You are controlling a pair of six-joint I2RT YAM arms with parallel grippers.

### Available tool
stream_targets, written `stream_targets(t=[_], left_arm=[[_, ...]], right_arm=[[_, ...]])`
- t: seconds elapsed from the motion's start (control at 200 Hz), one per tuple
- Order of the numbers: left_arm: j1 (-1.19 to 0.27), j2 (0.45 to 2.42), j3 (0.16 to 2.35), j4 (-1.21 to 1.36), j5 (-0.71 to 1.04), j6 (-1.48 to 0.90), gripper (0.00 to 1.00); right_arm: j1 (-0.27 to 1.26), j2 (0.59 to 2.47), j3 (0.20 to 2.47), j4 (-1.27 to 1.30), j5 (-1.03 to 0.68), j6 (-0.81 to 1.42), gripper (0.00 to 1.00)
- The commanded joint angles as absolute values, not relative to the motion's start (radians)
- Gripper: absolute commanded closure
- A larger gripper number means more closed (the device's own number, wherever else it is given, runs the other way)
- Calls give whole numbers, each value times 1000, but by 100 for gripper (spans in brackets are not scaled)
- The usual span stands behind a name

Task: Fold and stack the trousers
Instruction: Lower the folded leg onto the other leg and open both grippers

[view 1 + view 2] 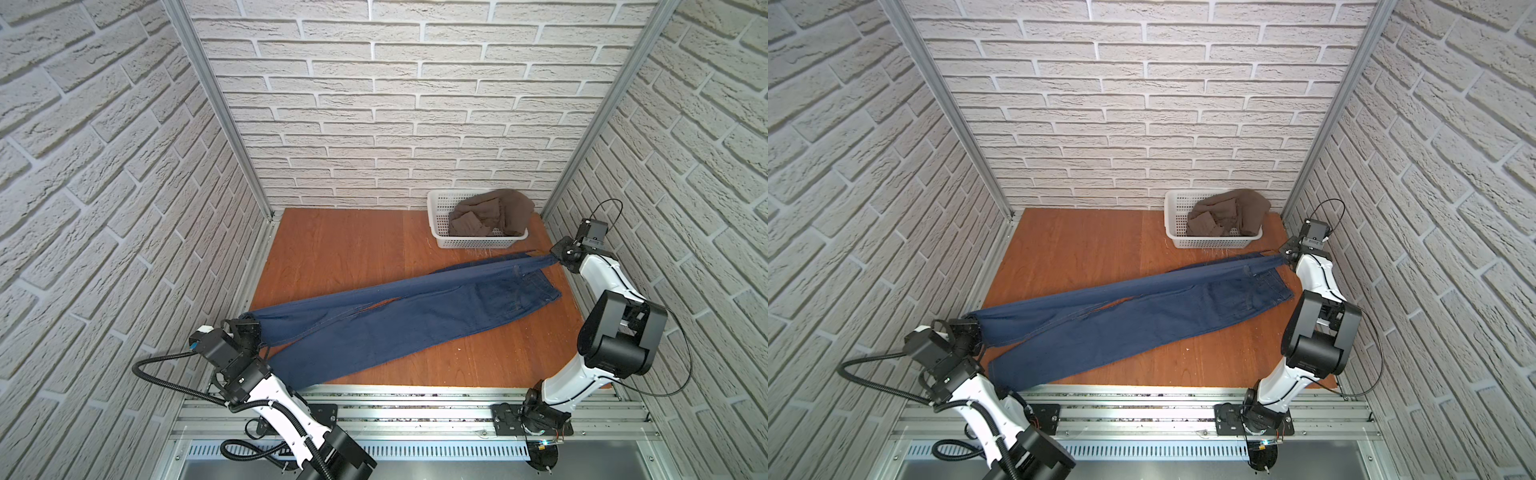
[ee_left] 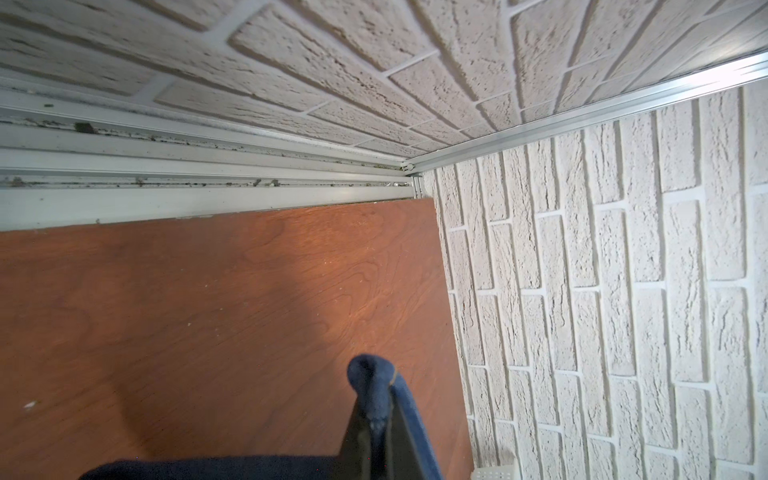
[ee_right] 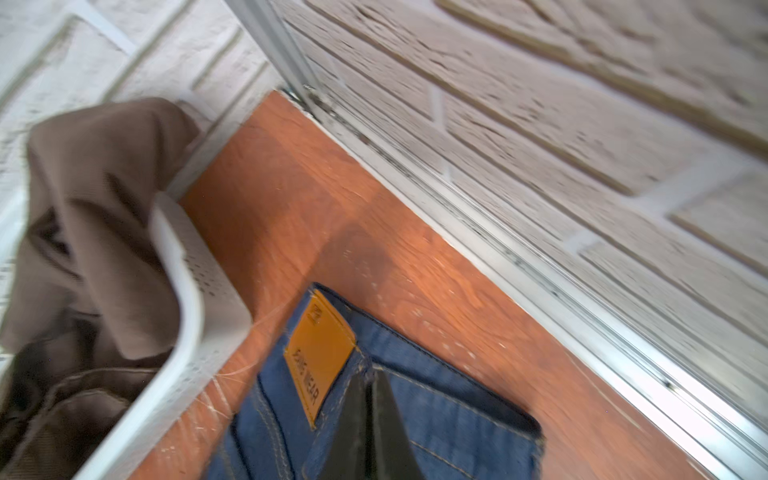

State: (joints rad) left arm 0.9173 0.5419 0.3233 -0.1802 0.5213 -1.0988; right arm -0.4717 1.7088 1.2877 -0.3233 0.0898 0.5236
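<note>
We hold the long dark-blue denim trousers (image 1: 415,316) stretched: left gripper (image 1: 255,329) pinching a leg hem, right gripper (image 1: 556,260) pinching the waistband.

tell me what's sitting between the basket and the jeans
Nothing: only a narrow strip of bare table, lightly scratched, separates the basket from the jeans. It shows in both top views and the right wrist view.
</note>
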Motion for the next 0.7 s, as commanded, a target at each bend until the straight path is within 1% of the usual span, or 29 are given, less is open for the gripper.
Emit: stream_targets(t=[0.0, 0.13, 0.28, 0.4, 0.695], left_arm=[[945, 531, 332, -116, 372, -1068, 100], [946, 528, 341, -144, 365, -1063, 100], [946, 525, 349, -214, 343, -1056, 100], [946, 522, 386, -309, 300, -1024, 100], [937, 522, 462, -397, 267, -976, 100]], right_arm=[[-532, 1687, 1289, -290, 340, 549, 95], [-534, 1667, 1261, -332, 407, 573, 95], [-535, 1689, 1269, -388, 456, 584, 95], [-535, 1692, 1279, -415, 498, 600, 95], [-535, 1725, 1305, -477, 581, 608, 95]])
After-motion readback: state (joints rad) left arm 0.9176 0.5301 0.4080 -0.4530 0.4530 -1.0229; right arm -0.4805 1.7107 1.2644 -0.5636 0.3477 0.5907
